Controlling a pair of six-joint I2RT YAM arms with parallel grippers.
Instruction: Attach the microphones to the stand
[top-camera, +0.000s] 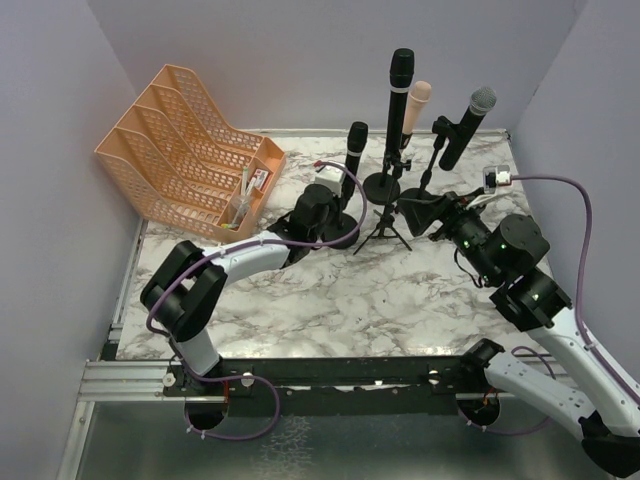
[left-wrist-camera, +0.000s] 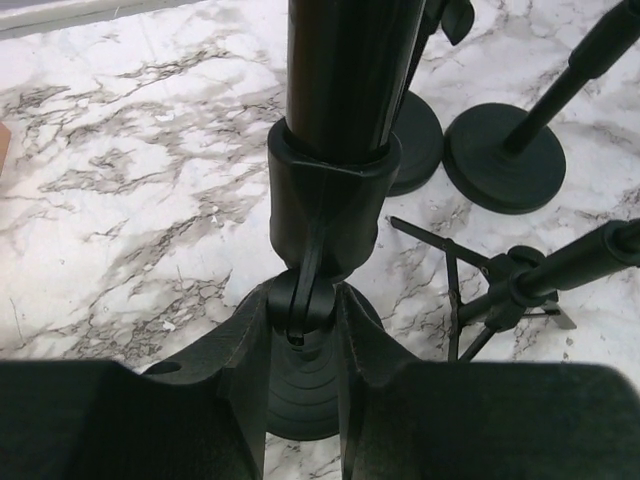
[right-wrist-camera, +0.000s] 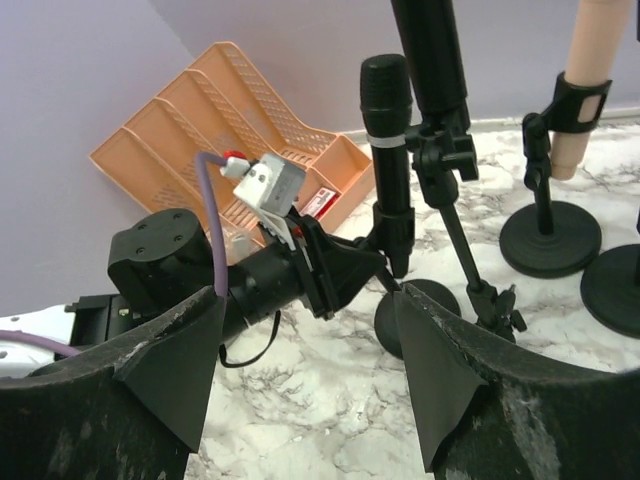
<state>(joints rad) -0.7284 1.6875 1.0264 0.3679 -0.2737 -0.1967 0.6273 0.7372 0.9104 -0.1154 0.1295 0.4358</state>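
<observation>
Left claw (left-wrist-camera: 303, 325) is clamped on the stand (left-wrist-camera: 325, 215) joint below a black microphone (left-wrist-camera: 345, 70). Right claw (right-wrist-camera: 308, 300) stands apart, empty, above the worktop (right-wrist-camera: 300, 420). All four microphones (top-camera: 401, 70) sit clipped in stands at the rear.

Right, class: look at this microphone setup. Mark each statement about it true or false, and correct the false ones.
1. The pink microphone lies flat. False: it is clipped into its stand.
2. The left gripper is shut on the short stand's neck. True.
3. The right gripper holds a microphone. False: its jaws stand open and empty.
4. The orange file rack sits on the left arm's side. True.
</observation>
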